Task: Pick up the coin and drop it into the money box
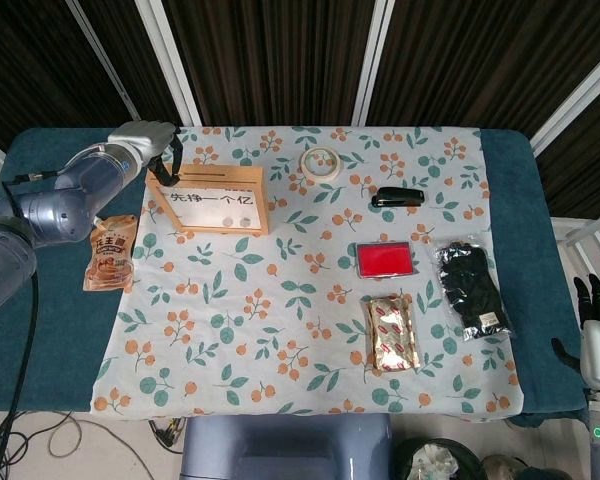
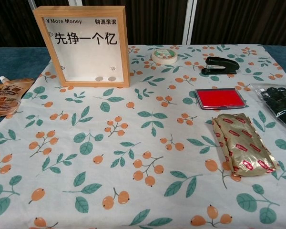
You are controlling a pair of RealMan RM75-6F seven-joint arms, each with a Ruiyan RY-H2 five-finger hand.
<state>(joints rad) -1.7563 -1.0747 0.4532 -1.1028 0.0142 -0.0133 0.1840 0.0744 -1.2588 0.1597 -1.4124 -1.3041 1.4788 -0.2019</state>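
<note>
The money box (image 1: 212,199) is a wooden frame with a clear front, standing at the back left of the cloth; it also shows in the chest view (image 2: 83,45). Two coins (image 2: 105,78) lie inside at its bottom. My left hand (image 1: 150,140) hovers at the box's top left corner, with dark fingers (image 1: 170,165) curled down toward the top edge. Whether they pinch a coin is hidden. No loose coin shows on the table. My right hand (image 1: 598,325) hangs off the table's right side, fingers spread, holding nothing.
A snack pouch (image 1: 110,253) lies left of the box. Tape roll (image 1: 321,162), black stapler (image 1: 399,197), red stamp pad (image 1: 385,259), gold packet (image 1: 393,332) and a bag of black items (image 1: 470,287) occupy the right half of the floral cloth (image 1: 280,330).
</note>
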